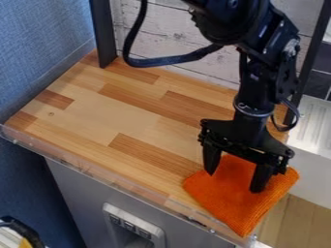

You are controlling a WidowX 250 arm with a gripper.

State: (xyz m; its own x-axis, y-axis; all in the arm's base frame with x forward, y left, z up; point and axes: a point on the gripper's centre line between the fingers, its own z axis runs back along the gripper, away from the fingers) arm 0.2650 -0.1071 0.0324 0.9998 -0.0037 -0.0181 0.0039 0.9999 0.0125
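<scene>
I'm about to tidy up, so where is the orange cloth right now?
In the camera view, the orange cloth is at the lower right, on the wooden counter's near corner, beneath the open black gripper.

Bright, even light — soft focus, faint shadows.

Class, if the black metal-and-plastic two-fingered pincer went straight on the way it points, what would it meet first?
The pincer points down, so most likely the orange ribbed cloth on the brown wooden counter. Any gap above the cloth is hard to judge from this angle.
</scene>
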